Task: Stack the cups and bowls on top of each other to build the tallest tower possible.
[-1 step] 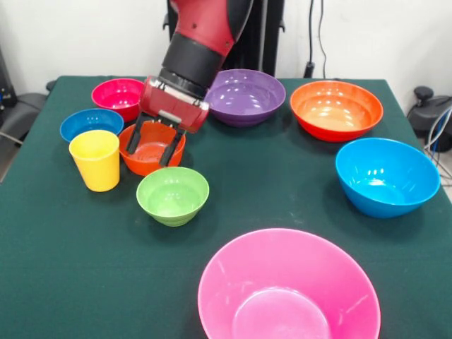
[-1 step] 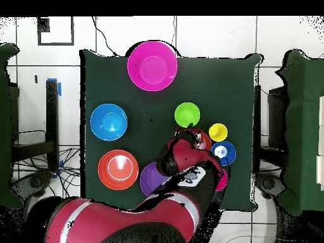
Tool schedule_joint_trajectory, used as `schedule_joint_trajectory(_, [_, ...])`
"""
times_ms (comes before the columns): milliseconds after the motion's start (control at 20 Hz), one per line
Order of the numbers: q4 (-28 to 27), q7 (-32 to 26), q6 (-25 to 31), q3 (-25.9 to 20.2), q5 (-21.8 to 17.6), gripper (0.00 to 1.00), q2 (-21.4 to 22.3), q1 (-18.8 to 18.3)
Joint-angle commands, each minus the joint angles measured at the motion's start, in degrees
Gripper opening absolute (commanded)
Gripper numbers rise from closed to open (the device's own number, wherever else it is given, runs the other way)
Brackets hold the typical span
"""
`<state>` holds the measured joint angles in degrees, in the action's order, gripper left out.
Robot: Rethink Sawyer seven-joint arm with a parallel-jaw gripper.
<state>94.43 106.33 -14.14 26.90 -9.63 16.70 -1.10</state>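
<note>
Eight bowls and one cup are spread singly over the green desk (image 1: 78, 282); none is seen to hold anything, and nothing is stacked. The large pink bowl (image 1: 288, 288) lies at the near edge, the light blue bowl (image 1: 387, 176) to the right, the large orange bowl (image 1: 336, 109) and the purple bowl (image 1: 245, 96) at the far side. At the left are clustered the magenta-red bowl (image 1: 117, 96), the dark blue bowl (image 1: 90, 124), the yellow cup (image 1: 95, 160), the orange-red bowl (image 1: 150, 150) and the small green bowl (image 1: 173, 195).

The red and black arm (image 1: 203, 34) is angled down to the left. The tool (image 1: 150, 144) is seen with its two dark fingers (image 1: 134, 135) spread apart, lowered at the orange-red bowl, nothing being gripped; one finger is over the bowl's inside, the other at its front right rim. In the overhead view the purple and magenta-red bowls are partly covered by the arm.
</note>
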Motion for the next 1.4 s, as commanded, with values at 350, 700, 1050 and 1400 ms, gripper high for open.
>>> schedule_joint_trajectory(350, [5.5, 10.4, 11.6, -18.2, 3.3, 1.0, 2.0, -2.9])
schedule_joint_trajectory(700, [6.7, 10.3, 13.9, -18.7, 5.5, 1.0, 3.5, -2.1])
schedule_joint_trajectory(1050, [5.7, 8.7, 15.9, -18.1, 6.3, 1.0, 3.5, -1.5])
schedule_joint_trajectory(1400, [4.5, 6.7, 17.7, -16.7, 5.7, 1.0, 3.0, -0.7])
